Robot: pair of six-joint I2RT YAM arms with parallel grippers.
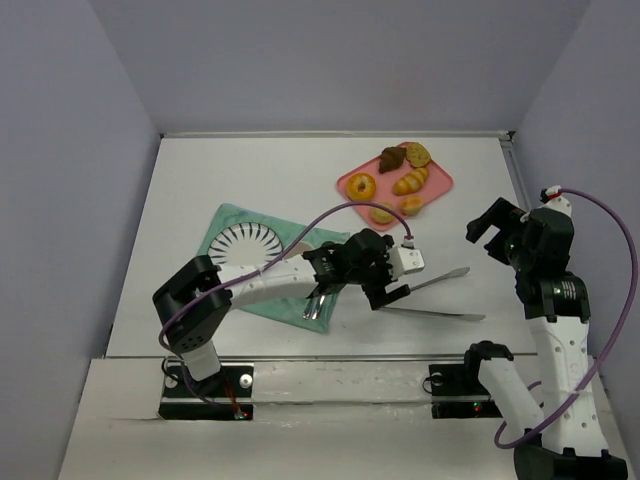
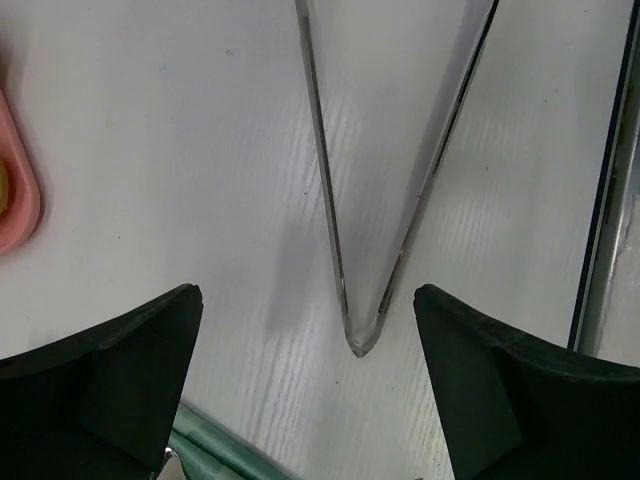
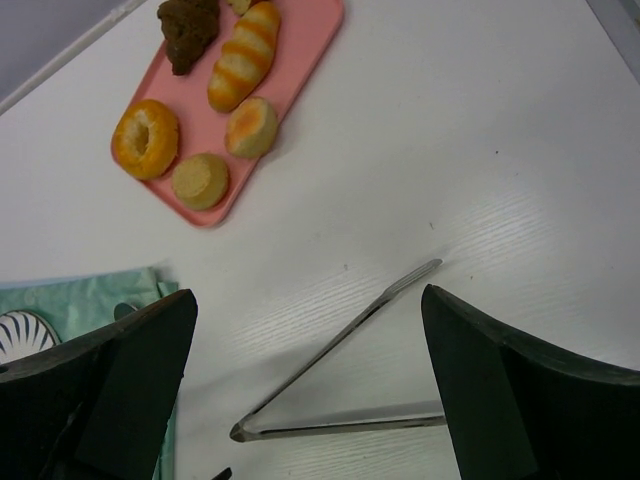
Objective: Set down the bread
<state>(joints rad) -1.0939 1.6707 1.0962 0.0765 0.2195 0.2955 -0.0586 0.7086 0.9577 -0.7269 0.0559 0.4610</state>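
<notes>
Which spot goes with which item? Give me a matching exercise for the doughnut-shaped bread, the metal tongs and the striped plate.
Items:
1. small round golden-orange doughnut-shaped bread
2. long silver metal tongs
3. round white striped plate

Places:
A. on the teal cloth
B. on the pink rectangular tray
C. on the bare white table

Pairs: 1-B, 2-C, 3-A

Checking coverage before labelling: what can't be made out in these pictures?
Cutlery: top view, mostly under the left arm.
Striped plate: right wrist view, cut by the edge.
Pink tray: left wrist view, only a corner; bread out of frame there.
</notes>
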